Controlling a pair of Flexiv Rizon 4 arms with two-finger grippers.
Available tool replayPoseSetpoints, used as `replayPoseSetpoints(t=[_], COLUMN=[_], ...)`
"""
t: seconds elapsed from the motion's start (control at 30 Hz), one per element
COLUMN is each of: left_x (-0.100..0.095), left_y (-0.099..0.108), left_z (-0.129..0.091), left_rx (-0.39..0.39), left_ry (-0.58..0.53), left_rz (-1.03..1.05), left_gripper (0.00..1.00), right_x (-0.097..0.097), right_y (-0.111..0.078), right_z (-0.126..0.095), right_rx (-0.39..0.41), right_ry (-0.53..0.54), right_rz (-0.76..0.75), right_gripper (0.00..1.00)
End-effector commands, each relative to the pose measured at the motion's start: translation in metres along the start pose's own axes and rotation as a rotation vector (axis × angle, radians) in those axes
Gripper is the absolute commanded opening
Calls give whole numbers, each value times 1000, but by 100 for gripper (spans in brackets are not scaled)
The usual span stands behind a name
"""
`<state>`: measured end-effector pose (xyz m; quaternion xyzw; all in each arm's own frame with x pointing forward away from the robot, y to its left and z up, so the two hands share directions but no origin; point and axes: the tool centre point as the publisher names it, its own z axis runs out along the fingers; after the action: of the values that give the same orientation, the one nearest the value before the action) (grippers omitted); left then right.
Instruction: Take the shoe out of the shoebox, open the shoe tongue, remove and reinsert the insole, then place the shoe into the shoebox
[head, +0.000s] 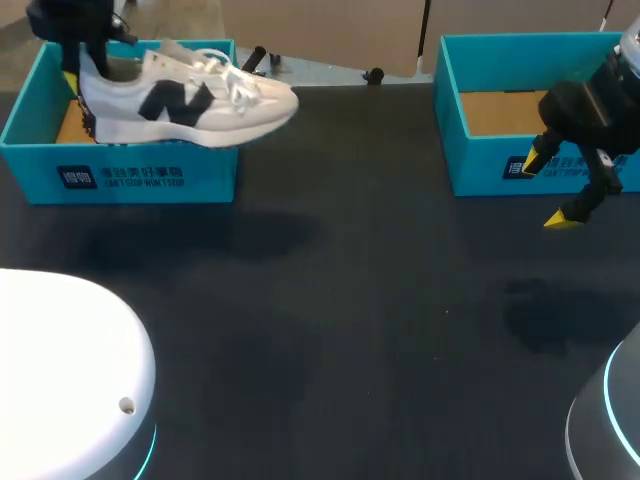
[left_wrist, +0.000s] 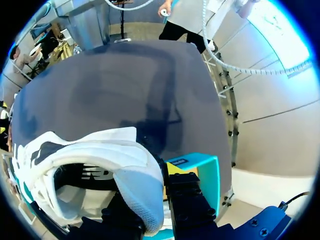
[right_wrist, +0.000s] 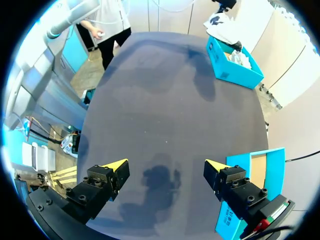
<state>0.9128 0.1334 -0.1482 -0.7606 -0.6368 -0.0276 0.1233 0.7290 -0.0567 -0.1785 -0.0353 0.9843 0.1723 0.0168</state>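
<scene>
Shoe (head: 185, 100), white with a dark side emblem, hangs over the left box (head: 120, 175), toe past its right wall. My left fingers (head: 85, 72) clamp its heel. The box front carries white print. My right fingers (head: 548, 190) hang spread, far right of that box, above the worktop (head: 350, 300).

A dark, matte counter (head: 350, 330) fills the scene, its surface plain and even, with soft blurred shadows lying across it under diffuse light.

One left jaw's tip hidden by shoe (left_wrist: 107, 157)
</scene>
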Motion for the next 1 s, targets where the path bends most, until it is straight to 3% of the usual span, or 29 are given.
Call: replayPoseSetpoints(t=[0.03, 0.07, 0.1, 0.73, 1.0], left_x=[-23, -23, -38, -162, -204], left_y=[-22, -22, -30, -104, -129], left_z=[2, 2, 6, 31, 47], left_rx=[-106, -106, -103, -129, -128], left_ry=[18, 18, 18, -31, -47], left_rz=[-1, -1, -10, -126, -138], left_gripper=[0, 0, 0, 0, 0], right_x=[-1, -1, -1, -1, -1], right_y=[0, 0, 0, 0, 0], right_z=[1, 1, 1, 1, 1], right_rx=[1, 1, 1, 1, 1], right_ry=[1, 1, 1, 1, 1], right_rz=[0, 0, 0, 0, 0], right_gripper=[100, 100, 100, 100, 100])
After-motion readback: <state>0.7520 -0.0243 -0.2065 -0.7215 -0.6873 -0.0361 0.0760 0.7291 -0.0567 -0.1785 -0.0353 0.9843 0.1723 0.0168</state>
